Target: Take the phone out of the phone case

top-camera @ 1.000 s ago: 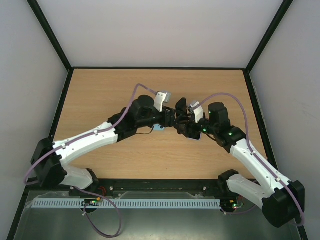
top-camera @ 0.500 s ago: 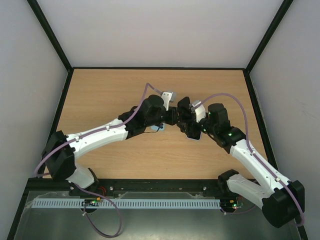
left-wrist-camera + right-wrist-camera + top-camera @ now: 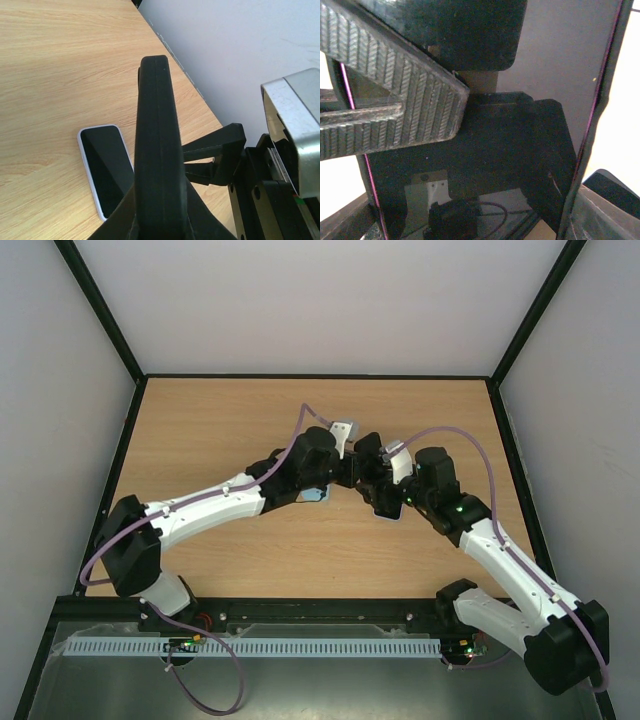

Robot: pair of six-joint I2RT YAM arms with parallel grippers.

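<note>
The phone (image 3: 102, 162) lies flat on the table (image 3: 200, 440) at 7 o'clock of the left gripper (image 3: 346, 470), apparently already out, and that gripper has swung in and closed from wide to a narrow pinch on the upright black phone case (image 3: 155, 135), which the right gripper (image 3: 370, 478), at 3 o'clock, clasps across its width.

Bench (image 3: 50, 75) showing pale wood grain, phone (image 3: 105, 165) lying black-screened and white-rimmed, case (image 3: 157, 140) looking black, right end effector (image 3: 515, 150) pad (image 3: 395, 85) wearing herringbone ribbing, arms (image 3: 210, 510) running white and black, cables (image 3: 480, 455) purple.
</note>
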